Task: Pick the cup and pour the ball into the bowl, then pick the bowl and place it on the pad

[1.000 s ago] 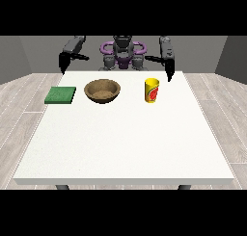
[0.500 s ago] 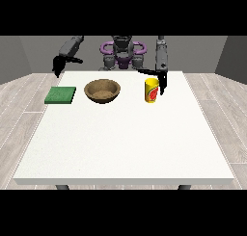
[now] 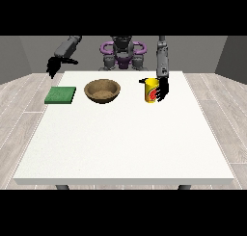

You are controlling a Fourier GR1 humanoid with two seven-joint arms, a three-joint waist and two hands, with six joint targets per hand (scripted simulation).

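A yellow cup (image 3: 151,90) with a red mark stands upright on the white table (image 3: 125,138) at the back right. The hand at the view's right (image 3: 163,89) is right beside the cup, its thumb reaching behind the cup and its fingers at the cup's right side. Whether it grips the cup I cannot tell. No ball shows from here. A brown bowl (image 3: 102,90) sits at the back middle. A green pad (image 3: 61,95) lies to its left. The hand at the view's left (image 3: 52,67) hangs raised above the table's back left corner.
The robot's torso (image 3: 123,54) stands behind the table's far edge. The table's near half holds nothing but bare white surface. Grey wooden floor surrounds the table.
The hand at the view's right has come down from behind the cup to its right side. The hand at the view's left has swung further out to the left and lower.
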